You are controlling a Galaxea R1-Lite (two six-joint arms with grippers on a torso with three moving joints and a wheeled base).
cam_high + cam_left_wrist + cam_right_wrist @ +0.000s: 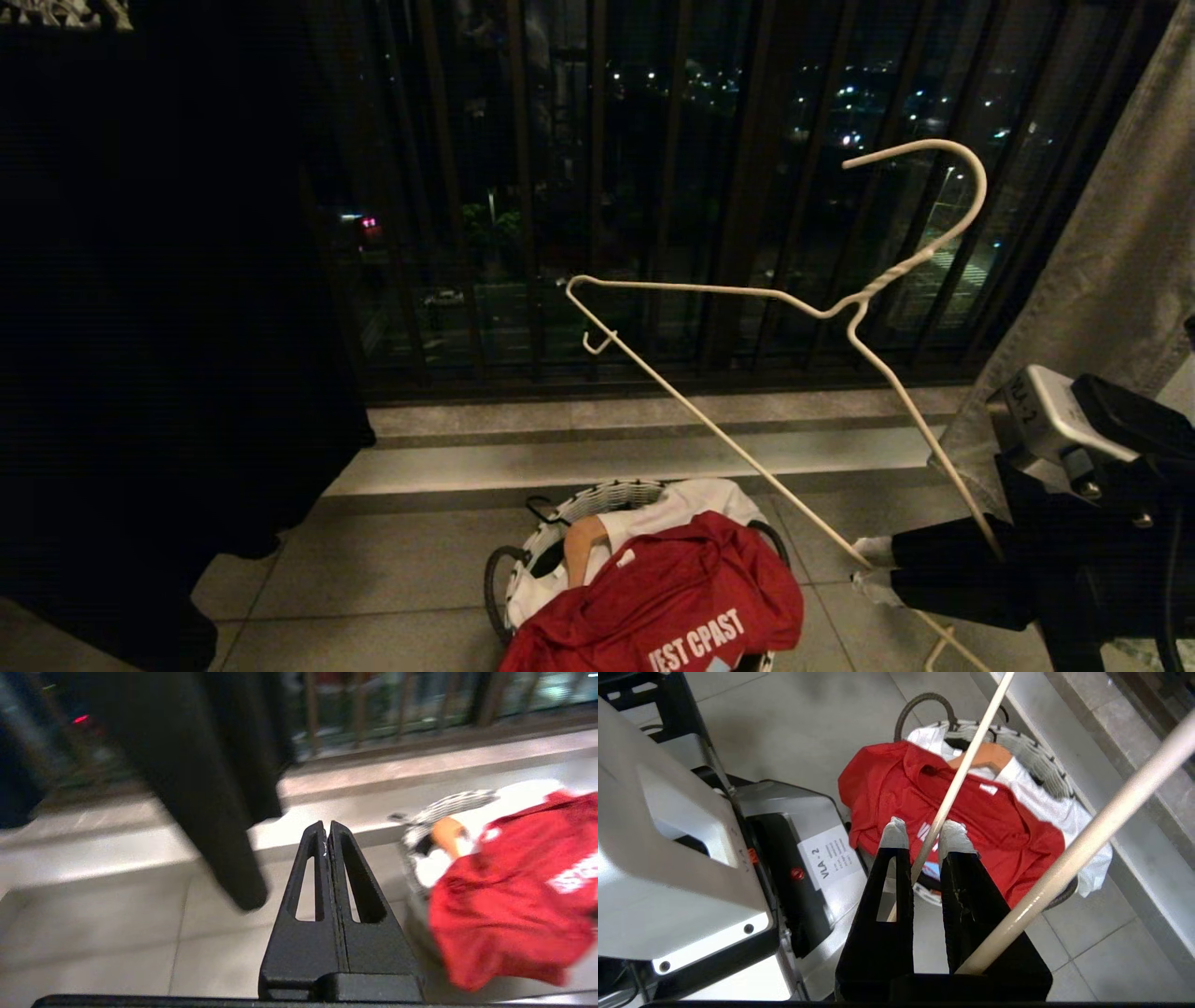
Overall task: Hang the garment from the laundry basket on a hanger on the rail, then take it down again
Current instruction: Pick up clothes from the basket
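Right end effector (pixel 922 840) grips my thin white wire hanger (pixel 747 373); left (pixel 327 833) is shut, empty. Soft red T-shirt (pixel 672 588) seems light; I'd pinch its collar.

A black garment (pixel 159 327) hangs down on the left, its hem close to the tiled floor (pixel 373 579). Behind it a dark railing (pixel 597 187) of upright bars stands along the far edge of the floor, on a low stone step (pixel 653 448), with city lights showing through the bars. A grey curtain (pixel 1102 271) hangs at the far right corner. White cloth (pixel 691 504) lies bunched toward the step, and the tan end of a wooden hanger (pixel 583 546) pokes out just beside it.
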